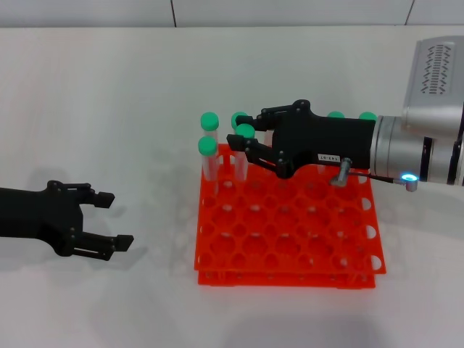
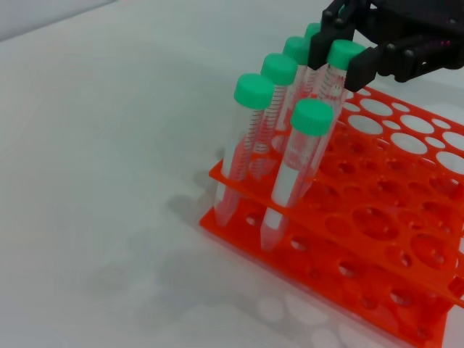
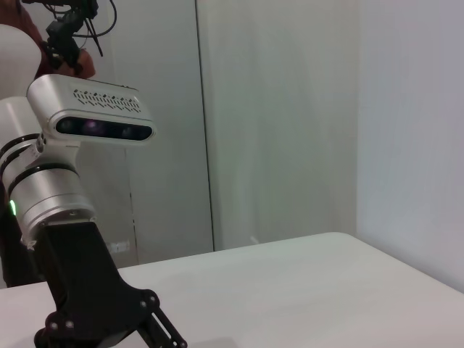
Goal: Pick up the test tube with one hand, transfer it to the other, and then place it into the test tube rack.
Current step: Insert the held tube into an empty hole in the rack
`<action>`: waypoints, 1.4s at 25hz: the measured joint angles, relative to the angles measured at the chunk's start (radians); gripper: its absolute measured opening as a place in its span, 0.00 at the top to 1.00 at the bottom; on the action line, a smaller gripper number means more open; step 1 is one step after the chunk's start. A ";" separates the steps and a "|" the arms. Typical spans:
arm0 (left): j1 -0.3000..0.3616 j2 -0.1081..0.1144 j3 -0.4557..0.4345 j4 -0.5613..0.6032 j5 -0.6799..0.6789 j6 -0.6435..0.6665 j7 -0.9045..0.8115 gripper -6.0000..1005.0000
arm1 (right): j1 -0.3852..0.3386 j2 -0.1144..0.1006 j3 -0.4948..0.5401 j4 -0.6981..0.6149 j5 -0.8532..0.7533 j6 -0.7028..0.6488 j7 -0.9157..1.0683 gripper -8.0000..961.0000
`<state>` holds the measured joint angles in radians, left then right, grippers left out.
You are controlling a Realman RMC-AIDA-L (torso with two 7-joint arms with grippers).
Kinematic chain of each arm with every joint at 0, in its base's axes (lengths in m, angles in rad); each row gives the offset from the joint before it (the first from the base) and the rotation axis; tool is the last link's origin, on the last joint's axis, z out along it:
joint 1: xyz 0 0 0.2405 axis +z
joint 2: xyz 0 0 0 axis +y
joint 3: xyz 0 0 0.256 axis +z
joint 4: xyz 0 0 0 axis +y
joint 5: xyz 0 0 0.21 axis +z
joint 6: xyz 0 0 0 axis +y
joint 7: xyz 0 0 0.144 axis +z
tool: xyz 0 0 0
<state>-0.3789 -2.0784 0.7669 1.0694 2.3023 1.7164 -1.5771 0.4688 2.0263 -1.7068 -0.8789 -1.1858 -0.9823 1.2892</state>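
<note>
Head view: we see the right end effector [image 1: 245, 141] pinching one tube [image 1: 245, 135] over the rack [image 1: 290, 239], among six tubes; the left end effector [image 1: 109, 218], spread, hovers above the counter [image 1: 109, 109].

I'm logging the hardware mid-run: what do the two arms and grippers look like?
The right gripper is black and multi-fingered, with a small white printed label; its arm is silver-grey with black bands, a blue-lit spot and a thin cable alongside. The left gripper is plain black, multi-fingered, unlabelled, on a black forearm.
</note>
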 joint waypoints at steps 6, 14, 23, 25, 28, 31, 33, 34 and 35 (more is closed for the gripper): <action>-0.002 0.001 0.000 0.000 -0.002 0.000 0.002 0.12 | 0.000 0.000 -0.001 0.000 0.000 0.002 0.000 0.65; -0.003 0.002 0.000 0.000 -0.007 0.000 0.007 0.12 | -0.001 0.000 0.002 0.013 0.001 0.004 0.001 0.65; -0.003 0.002 0.000 0.000 -0.008 0.000 0.012 0.12 | -0.001 -0.001 0.001 0.017 0.010 0.003 0.001 0.64; -0.003 0.001 0.000 0.000 -0.008 0.000 0.012 0.12 | -0.001 -0.002 0.001 0.018 0.010 0.002 0.001 0.64; -0.003 0.001 0.001 0.000 -0.008 0.000 0.012 0.12 | -0.001 -0.002 0.001 0.019 0.010 0.000 0.001 0.64; -0.003 0.001 0.002 0.000 -0.008 0.000 0.013 0.12 | 0.000 -0.002 0.001 0.021 0.011 -0.001 0.004 0.64; -0.003 0.001 0.002 0.000 -0.008 0.000 0.012 0.12 | 0.003 -0.002 0.001 0.023 0.011 -0.003 0.009 0.63; -0.003 0.001 0.002 0.000 -0.008 0.000 0.013 0.12 | 0.005 -0.003 0.001 0.024 0.011 -0.003 0.010 0.63; -0.003 0.001 0.002 0.000 -0.008 0.000 0.013 0.12 | 0.007 -0.003 0.001 0.024 0.011 -0.004 0.010 0.63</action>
<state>-0.3820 -2.0769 0.7685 1.0692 2.2946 1.7165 -1.5646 0.4755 2.0230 -1.7058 -0.8548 -1.1750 -0.9861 1.2992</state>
